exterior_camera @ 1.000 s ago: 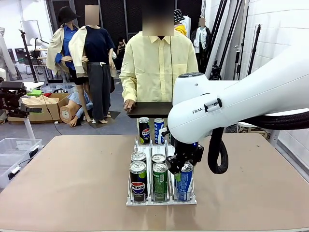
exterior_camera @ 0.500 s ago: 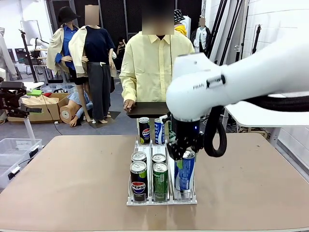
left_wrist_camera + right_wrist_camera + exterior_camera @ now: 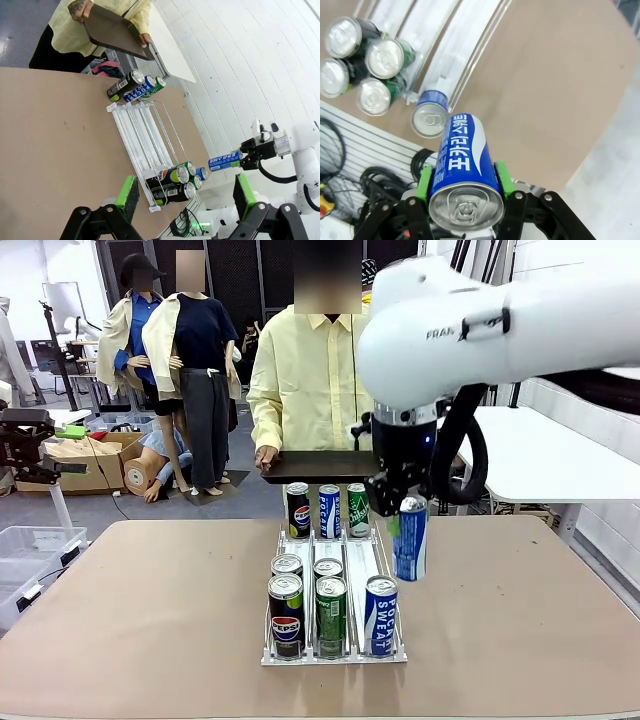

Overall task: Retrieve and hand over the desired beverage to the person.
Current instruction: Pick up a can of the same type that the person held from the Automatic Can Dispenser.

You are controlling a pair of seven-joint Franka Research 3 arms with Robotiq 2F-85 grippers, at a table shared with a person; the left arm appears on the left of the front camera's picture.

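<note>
My right gripper (image 3: 405, 502) is shut on the top of a blue Pocari Sweat can (image 3: 411, 538), which hangs upright in the air just right of the wire can rack (image 3: 334, 655). From the right wrist the blue can (image 3: 465, 160) sits between the green pads (image 3: 425, 182), high over the table. The person (image 3: 315, 370) in a pale-yellow shirt stands at the far edge holding a dark tray (image 3: 312, 466) level in front of them. My left gripper (image 3: 187, 200) is open with nothing in it, off to the side of the rack (image 3: 142, 132), looking across at the held can (image 3: 225, 160).
The rack holds a black Pepsi can (image 3: 286, 615), a green can (image 3: 331, 615) and another blue can (image 3: 380, 614) in front, two cans behind, and three at the back (image 3: 328, 510). Bare brown tabletop (image 3: 130, 610) lies left and right of it.
My right gripper has lifted the blue can out of the rack's right lane, up and to the right. Another blue can now stands at the front of that lane.
</note>
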